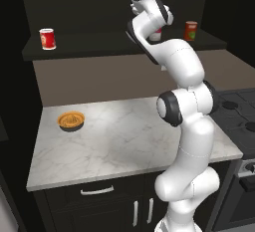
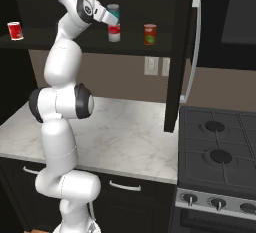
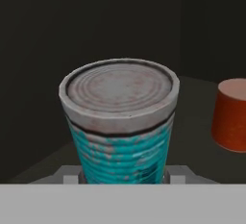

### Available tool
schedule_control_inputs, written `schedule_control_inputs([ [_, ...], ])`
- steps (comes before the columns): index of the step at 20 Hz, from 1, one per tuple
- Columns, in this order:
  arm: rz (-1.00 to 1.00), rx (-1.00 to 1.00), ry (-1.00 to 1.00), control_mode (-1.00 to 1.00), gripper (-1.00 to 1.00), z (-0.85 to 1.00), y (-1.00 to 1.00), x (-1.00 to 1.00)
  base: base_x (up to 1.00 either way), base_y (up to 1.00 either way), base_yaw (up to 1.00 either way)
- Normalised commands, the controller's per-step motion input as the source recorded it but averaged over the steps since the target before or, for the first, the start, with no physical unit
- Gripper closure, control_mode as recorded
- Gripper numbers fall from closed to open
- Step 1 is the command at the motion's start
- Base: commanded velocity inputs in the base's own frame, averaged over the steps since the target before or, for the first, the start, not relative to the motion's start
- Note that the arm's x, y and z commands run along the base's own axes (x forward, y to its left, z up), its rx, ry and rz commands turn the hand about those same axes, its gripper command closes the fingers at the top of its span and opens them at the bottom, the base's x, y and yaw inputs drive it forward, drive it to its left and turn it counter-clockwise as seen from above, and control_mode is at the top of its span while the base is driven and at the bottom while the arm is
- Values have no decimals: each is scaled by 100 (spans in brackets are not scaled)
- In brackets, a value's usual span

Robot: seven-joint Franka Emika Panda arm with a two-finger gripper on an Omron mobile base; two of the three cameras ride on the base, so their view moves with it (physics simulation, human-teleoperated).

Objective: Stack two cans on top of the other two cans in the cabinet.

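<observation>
My gripper (image 2: 112,17) is shut on the teal-blue can (image 2: 113,12) with a grey rim. It holds the can upright inside the black cabinet (image 2: 131,49). Directly under this can stands the can that is red above and white below (image 2: 114,32); the two look in line and touching. In the hand view the teal can (image 3: 120,131) sits between the fingers of the gripper (image 3: 122,176). The darker red-orange can (image 2: 150,34) (image 3: 233,115) stands on the shelf to its right. A bright red can (image 1: 47,39) (image 2: 15,30) stands alone far left on the shelf board (image 1: 94,46).
An orange bowl (image 1: 71,121) lies on the marble counter (image 1: 119,141) at the left. A black stove (image 2: 220,147) adjoins the counter on the right. Black drawers and doors with silver handles (image 1: 97,191) run below the counter.
</observation>
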Motion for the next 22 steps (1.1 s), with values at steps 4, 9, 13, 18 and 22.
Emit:
schedule_control_inputs([
  [4, 0, 0, 1, -100, 100, -6, -1, 2, 0, 0, 0],
  [9, 0, 0, 4, -100, 100, -12, 0, 0, 0, 0, 0],
  [13, 0, 0, 6, -100, -100, -13, 0, 0, 0, 0, 0],
  [18, 0, 0, 4, -100, -100, -8, 0, 2, 0, 0, 0],
  [22, 0, 0, 1, -100, -100, -2, 0, 1, 0, 0, 0],
])
